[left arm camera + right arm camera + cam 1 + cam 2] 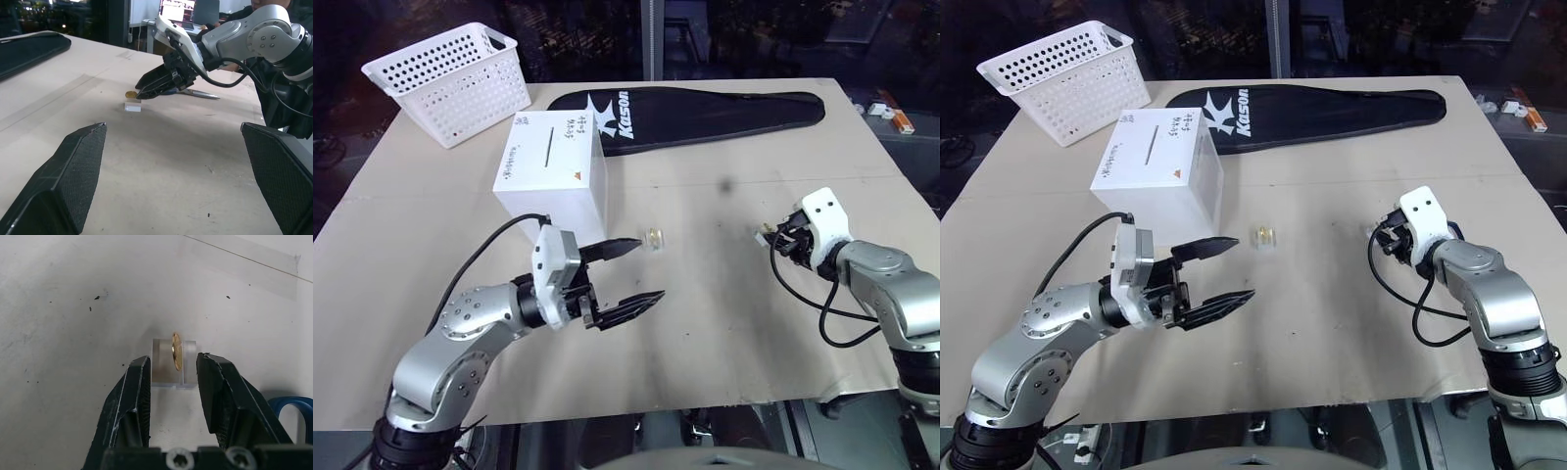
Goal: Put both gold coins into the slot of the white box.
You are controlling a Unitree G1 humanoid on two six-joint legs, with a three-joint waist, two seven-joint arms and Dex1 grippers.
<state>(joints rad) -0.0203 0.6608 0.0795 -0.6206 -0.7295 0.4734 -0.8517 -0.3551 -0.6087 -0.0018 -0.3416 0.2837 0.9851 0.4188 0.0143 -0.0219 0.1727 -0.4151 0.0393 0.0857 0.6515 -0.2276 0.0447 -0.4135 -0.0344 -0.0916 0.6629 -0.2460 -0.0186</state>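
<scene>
there, right jaws astride coin (176, 351)

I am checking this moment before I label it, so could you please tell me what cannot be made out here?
- Right claw: whether its fingertips touch the coin between them; right wrist view, fingertips cover the clear casing's sides.
- Scissors: cut off by the right wrist view's edge.
- Writing on the white box: too small in the eye views.
- Second coin: too small for detail in the eye views.

Bare table (724, 313) lies open between the arms. Far left, the white box (553, 191), perforated basket (450, 78) and black racket cover (705, 113) block passage.
</scene>
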